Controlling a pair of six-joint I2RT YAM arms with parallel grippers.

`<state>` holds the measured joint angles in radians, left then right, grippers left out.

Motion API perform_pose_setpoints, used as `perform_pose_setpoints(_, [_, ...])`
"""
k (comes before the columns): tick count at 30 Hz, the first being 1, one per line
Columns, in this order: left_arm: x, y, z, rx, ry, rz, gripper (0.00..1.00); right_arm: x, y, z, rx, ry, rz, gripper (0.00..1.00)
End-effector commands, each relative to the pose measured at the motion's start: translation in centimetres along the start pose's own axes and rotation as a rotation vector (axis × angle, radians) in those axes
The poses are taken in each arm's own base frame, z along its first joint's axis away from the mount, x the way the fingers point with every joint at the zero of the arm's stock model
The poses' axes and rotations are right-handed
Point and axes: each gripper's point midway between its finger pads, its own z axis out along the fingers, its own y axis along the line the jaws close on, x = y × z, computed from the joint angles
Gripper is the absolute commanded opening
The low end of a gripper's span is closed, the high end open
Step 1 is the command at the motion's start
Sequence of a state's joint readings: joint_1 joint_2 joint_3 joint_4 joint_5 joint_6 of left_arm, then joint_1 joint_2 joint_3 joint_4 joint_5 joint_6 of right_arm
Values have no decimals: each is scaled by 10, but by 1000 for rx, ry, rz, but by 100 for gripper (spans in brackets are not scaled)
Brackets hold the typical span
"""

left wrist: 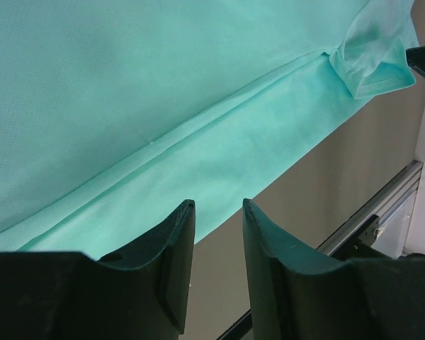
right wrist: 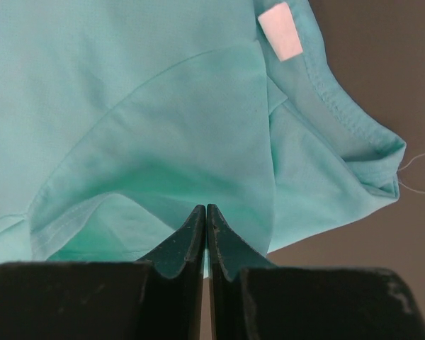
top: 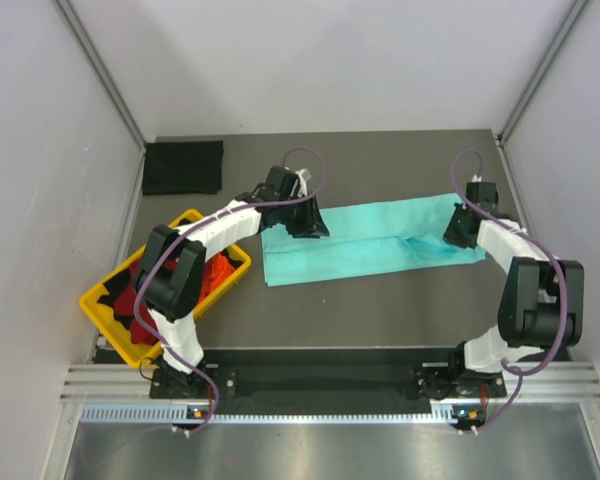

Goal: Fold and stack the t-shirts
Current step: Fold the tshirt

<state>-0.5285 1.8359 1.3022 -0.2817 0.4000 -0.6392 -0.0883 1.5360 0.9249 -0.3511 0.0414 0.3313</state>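
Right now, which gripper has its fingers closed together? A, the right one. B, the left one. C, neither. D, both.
A: the right gripper has its fingers pressed together on the teal shirt, while the left gripper shows a clear gap above the shirt's edge.

Soft, even overhead light fills the top view, leaving faint shadows on the dark tabletop (top: 380,310). In the wrist views the mint-teal t-shirt (left wrist: 127,85) is bright and sharp; the left pincer (left wrist: 218,207) and right pincer (right wrist: 205,210) are near-black, slightly blurred.
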Motion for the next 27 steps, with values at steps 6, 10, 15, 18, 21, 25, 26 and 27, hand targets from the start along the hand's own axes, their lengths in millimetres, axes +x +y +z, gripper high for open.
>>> perform_pose_setpoints(6, [-8, -1, -13, -25, -46, 57, 38, 6, -17, -6, 55, -51, -19, 3])
perform_pose_setpoints(10, [-7, 3, -16, -48, -50, 63, 38, 13, -20, -3, 61, -43, -15, 3])
perform_pose_setpoints(15, [-9, 7, -19, -79, -55, 77, 38, 11, -23, -7, 80, -56, -19, 3])
perform_pose_setpoints(18, [-9, 9, -23, -94, -62, 82, 38, 0, -15, -19, 46, -81, -21, 3])
perform_pose_setpoints(21, [-10, 9, -25, -105, -60, 86, 38, -13, 5, -30, -30, -117, -28, 3])
perform_pose_setpoints(25, [-11, 7, -27, -104, -61, 83, 38, -19, 42, -30, -136, -131, -69, 4])
perform_pose_setpoints(26, [-10, 7, -27, -103, -60, 83, 38, -17, 43, -26, -137, -124, -66, 3])
perform_pose_setpoints(27, [-10, 7, -28, -103, -60, 81, 38, -20, 49, -25, -160, -121, -65, 3])
